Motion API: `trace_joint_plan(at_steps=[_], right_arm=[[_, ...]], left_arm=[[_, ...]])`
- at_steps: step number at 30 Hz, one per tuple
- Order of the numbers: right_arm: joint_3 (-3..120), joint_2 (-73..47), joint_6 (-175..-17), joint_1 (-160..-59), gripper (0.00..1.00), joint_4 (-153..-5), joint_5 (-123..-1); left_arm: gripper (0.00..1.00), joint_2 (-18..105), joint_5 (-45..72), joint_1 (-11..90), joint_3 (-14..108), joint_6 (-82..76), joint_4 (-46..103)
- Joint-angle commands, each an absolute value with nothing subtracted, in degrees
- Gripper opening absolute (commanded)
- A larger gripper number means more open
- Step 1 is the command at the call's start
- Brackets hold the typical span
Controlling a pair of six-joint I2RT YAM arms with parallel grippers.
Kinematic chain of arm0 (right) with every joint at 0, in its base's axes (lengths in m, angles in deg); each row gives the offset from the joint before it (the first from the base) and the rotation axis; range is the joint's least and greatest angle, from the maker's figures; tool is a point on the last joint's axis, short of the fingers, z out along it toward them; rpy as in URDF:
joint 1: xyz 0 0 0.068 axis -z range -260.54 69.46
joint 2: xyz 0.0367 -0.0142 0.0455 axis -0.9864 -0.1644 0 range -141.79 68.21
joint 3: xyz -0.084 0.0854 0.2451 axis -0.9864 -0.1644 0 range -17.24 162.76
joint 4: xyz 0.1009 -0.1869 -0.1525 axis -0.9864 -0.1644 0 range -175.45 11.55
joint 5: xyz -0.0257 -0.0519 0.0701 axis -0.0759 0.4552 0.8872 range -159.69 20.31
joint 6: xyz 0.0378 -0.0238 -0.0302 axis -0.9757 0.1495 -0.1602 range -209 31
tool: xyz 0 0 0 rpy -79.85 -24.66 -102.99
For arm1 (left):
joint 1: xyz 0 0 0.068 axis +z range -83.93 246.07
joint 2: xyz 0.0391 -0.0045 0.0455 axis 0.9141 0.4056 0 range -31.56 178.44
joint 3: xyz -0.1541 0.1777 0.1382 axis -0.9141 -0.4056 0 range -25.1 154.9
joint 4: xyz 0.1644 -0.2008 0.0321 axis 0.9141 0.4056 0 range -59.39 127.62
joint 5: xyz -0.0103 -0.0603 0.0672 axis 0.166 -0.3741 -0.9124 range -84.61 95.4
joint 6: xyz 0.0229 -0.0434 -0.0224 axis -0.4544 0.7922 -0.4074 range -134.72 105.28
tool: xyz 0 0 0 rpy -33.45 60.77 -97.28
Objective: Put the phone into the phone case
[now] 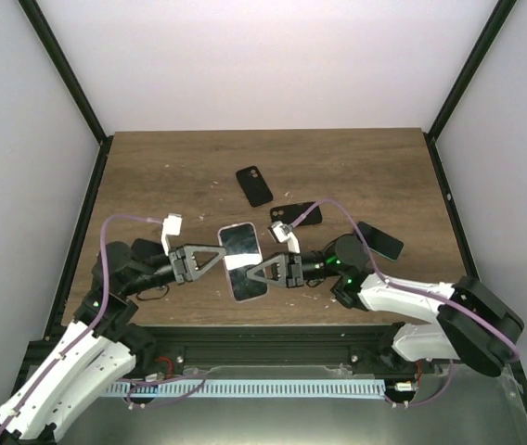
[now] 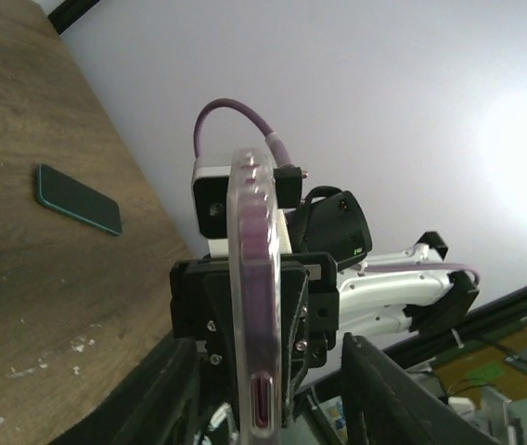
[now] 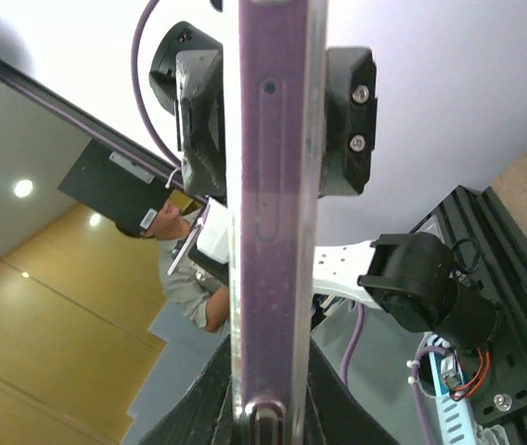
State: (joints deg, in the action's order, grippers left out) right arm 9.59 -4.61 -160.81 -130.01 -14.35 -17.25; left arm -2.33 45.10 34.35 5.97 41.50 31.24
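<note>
While the right gripper pinches the phone and the left gripper (image 1: pixel 219 256) is open around it over the near middle of the table (image 1: pixel 356 167), it looks mostly inside the case (image 2: pixel 245 195). I'd call this the seating step. Next up is a firm squeeze along the edges.
</note>
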Motion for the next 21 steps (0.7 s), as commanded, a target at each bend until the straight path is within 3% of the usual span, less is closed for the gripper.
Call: trace_joint_plan(at_steps=[1, 8, 16, 21], right_arm=[[13.43, -0.18, -154.89, -130.37, 0.01, -20.32, -24.21], [15.13, 2.56, -151.46, -130.37, 0.01, -26.78, -32.89], [16.36, 3.24, -148.34, -130.38, 0.02, -33.06, -39.39], [16.46, 2.42, -148.76, -130.35, 0.02, -32.85, -39.88]], left_arm=[[0.48, -2.81, 45.46, 34.43, 6.31, 41.7, 31.47], [0.62, -3.5, 48.09, 34.44, 0.09, 47.4, 24.58], [0.58, -2.44, 49.52, 34.48, -0.12, 46.3, 25.74], [0.49, -0.05, 50.06, 34.47, 0.27, 44.47, 27.13]])
